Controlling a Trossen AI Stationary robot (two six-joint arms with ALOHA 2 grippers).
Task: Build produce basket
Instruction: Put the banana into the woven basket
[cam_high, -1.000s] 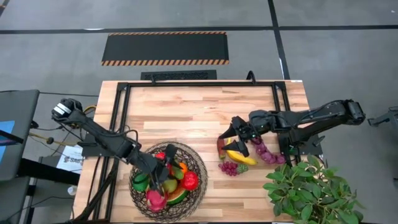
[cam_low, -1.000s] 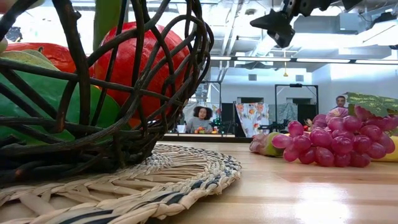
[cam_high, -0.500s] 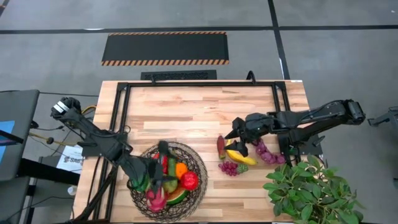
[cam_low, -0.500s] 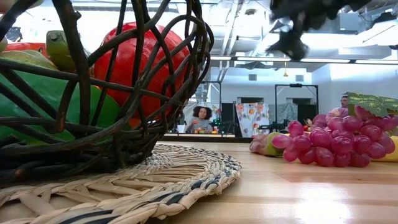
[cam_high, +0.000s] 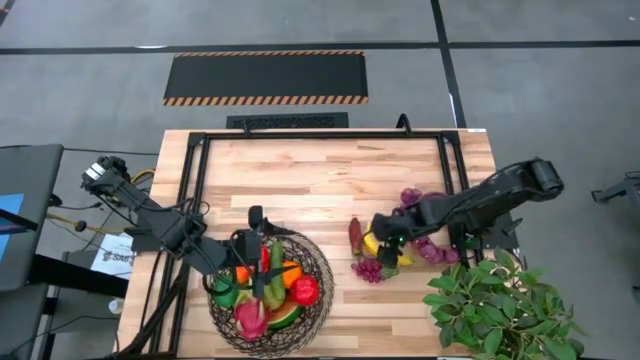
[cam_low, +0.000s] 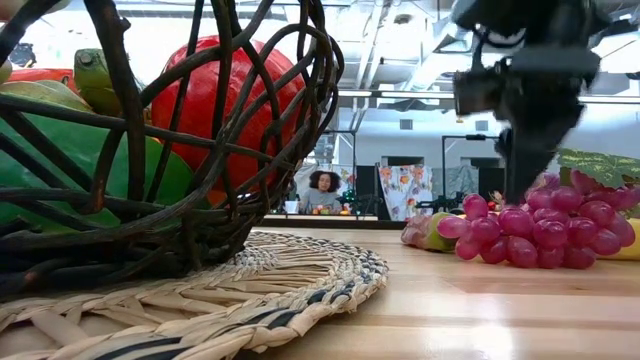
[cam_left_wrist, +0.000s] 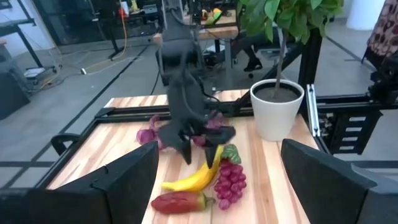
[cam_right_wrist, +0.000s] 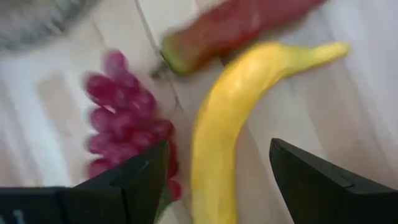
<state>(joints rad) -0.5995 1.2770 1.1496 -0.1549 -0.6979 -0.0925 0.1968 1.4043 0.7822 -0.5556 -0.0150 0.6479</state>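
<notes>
The dark woven-wire basket (cam_high: 318, 262) stands near the table's front left, holding produce: a red fruit (cam_high: 305, 290), an orange (cam_high: 290, 270) and a green piece (cam_low: 95, 75). My left gripper (cam_high: 262, 255) hovers open above the basket, pointing toward the table's right, with nothing between its fingers. A yellow banana (cam_right_wrist: 230, 124), a bunch of purple grapes (cam_right_wrist: 124, 118) and a red pepper (cam_right_wrist: 236, 25) lie on the bare wood right of the basket. My right gripper (cam_high: 383, 243) points down, open, just above the banana, one finger on either side of it.
A leafy plant (cam_high: 500, 300) in a white pot (cam_left_wrist: 277, 109) stands at the front right corner. More purple produce (cam_high: 435, 250) lies by the right arm. A woven mat (cam_low: 300, 280) lies under the basket. People sit in the room beyond the table.
My left gripper has risen out of the basket and rolled about its own axis; the green piece that hung high in the basket now lies among the produce. My right gripper has come down and tipped to point down over the banana, its fingers staying open.
</notes>
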